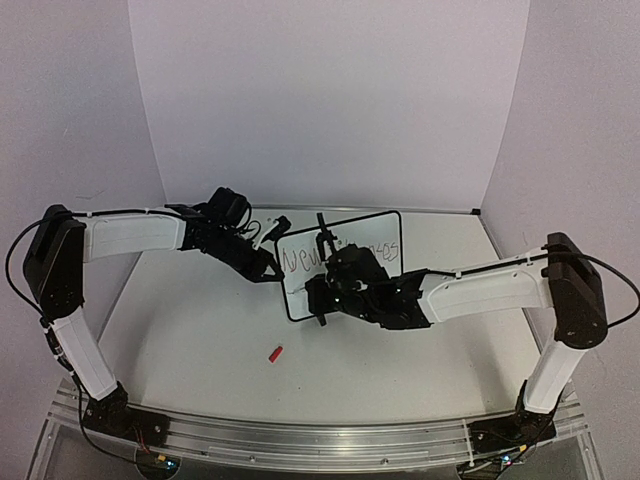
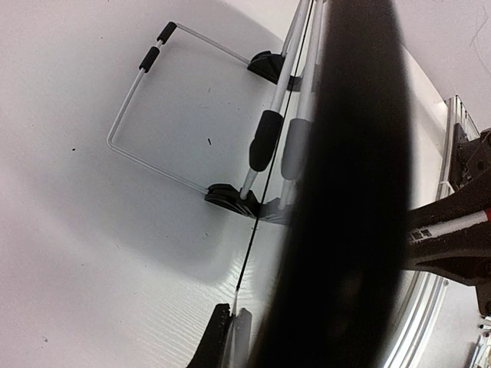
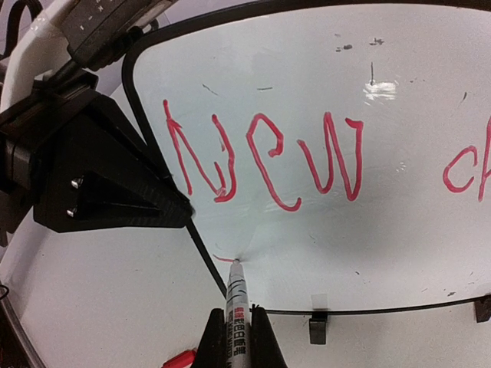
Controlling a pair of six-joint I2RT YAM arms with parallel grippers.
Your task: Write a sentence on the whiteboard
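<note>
The left pincer (image 1: pixel 268 270) is pressed together on the left edge of the whiteboard (image 3: pixel 322 92), which stands at the middle of the table (image 1: pixel 200 330). The sentence (image 3: pixel 265 157) is written in red: "New" reads whole, then "ch" runs off the right wrist view. Below "Ne", the tip of the marker (image 3: pixel 236 303) touches the board. The right pincer (image 3: pixel 236 337) pinches the marker barrel; the print on the marker's red label is illegible. A red cap (image 1: pixel 276 353) lies on the table.

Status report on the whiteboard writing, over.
Left fingers clamped on whiteboard left edge. Right fingers gripping marker, tip touching it below New. Red cap on table, away from writing.
</note>
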